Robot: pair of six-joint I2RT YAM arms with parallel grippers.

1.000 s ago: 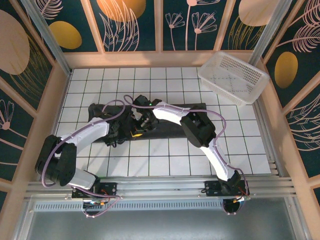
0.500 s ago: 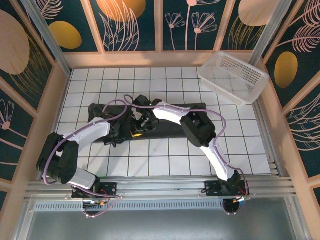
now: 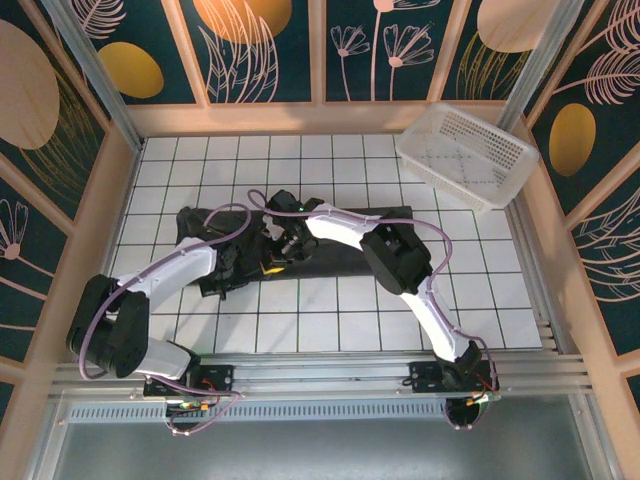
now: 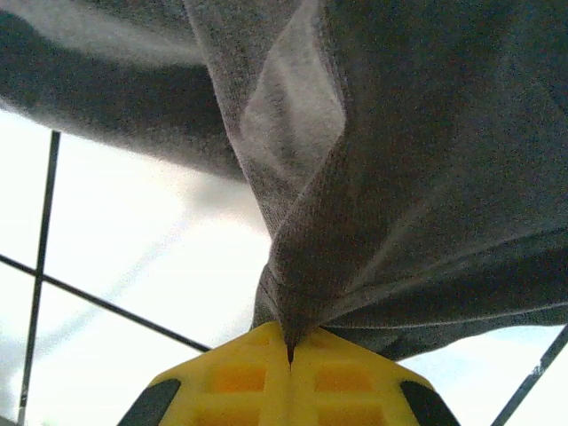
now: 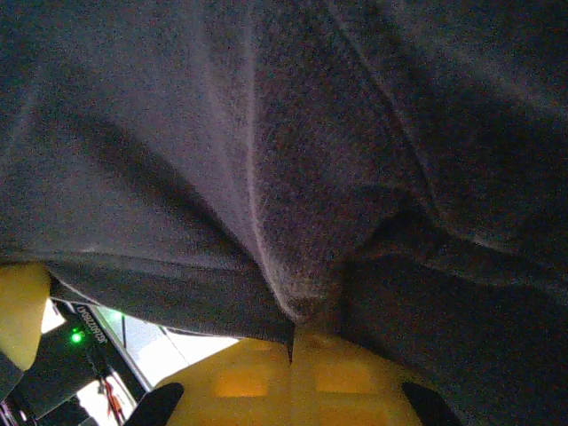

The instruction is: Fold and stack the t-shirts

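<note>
A dark charcoal t-shirt lies as a long band across the middle of the tiled table. My left gripper is shut on a pinch of the t-shirt, its yellow fingers pressed together on a lifted fold above the white tiles. My right gripper is shut on the t-shirt too, with cloth bunching into the closed yellow fingers. Both grippers sit close together over the shirt's left half.
A white perforated basket stands tilted at the back right corner. Wooden walls ring the tiled floor. The left arm's purple cable loops over the shirt's left end.
The left arm has shifted slightly, its elbow lower and further left. The shirt's near-left edge looks pulled a little toward the front. The right arm holds still.
</note>
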